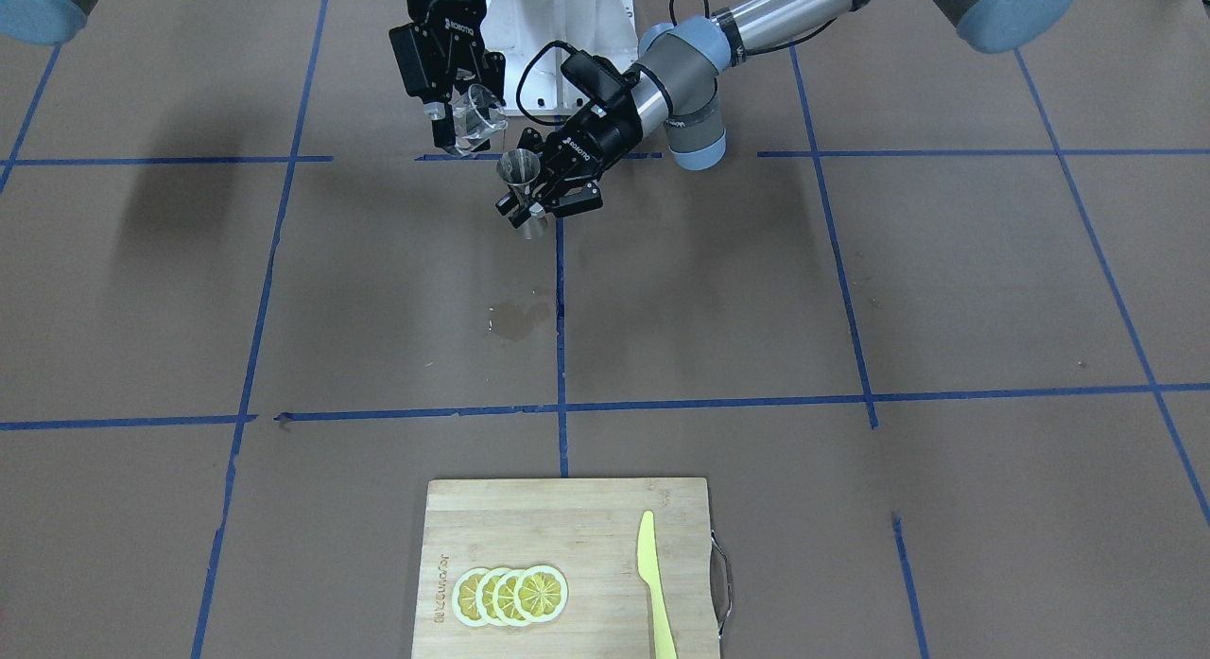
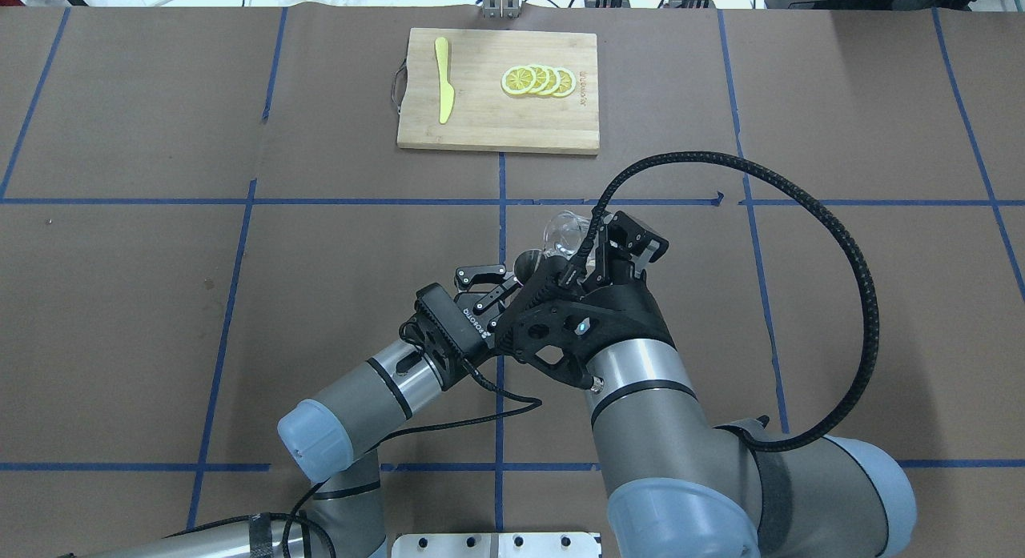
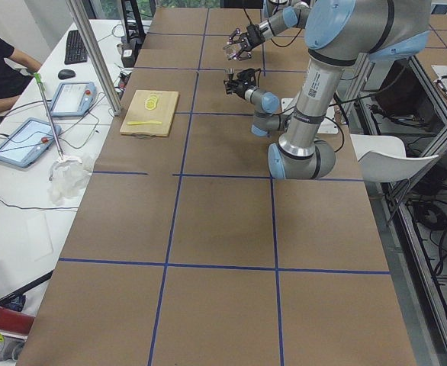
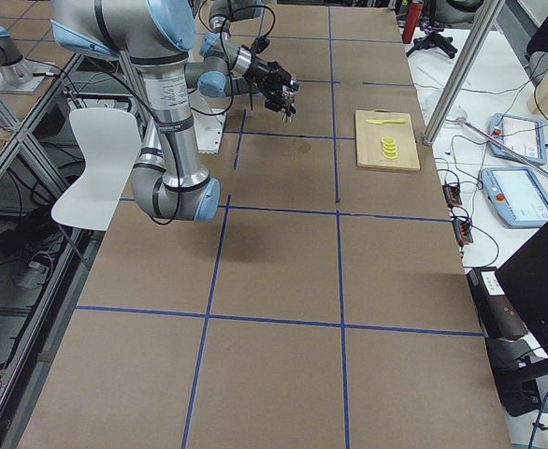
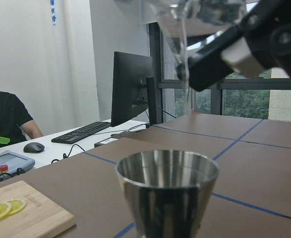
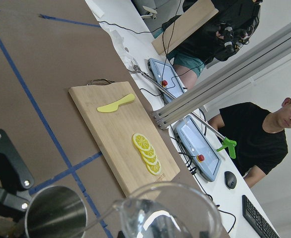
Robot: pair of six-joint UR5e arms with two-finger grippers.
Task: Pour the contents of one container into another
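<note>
My right gripper [image 1: 456, 128] is shut on the clear glass cup [image 1: 478, 118], which it holds tilted in the air with its lip toward the jigger. Just below and beside the cup is the steel jigger [image 1: 518, 170], upright, with my left gripper [image 1: 523, 208] shut on its narrow waist. From overhead, the cup [image 2: 564, 231] lies just beyond the jigger [image 2: 528, 263]. The left wrist view has the jigger's open mouth [image 5: 168, 171] under the cup [image 5: 200, 15], and a thin clear stream seems to fall from the lip. The right wrist view looks over the cup's rim [image 6: 170, 210] at the jigger [image 6: 53, 218].
A bamboo cutting board [image 1: 567, 517] lies at the table's far side from the robot, with lemon slices [image 1: 510, 595] and a yellow knife [image 1: 654, 583] on it. On the brown paper below the grippers there is a wet spot [image 1: 515, 319]. Blue tape lines cross the table.
</note>
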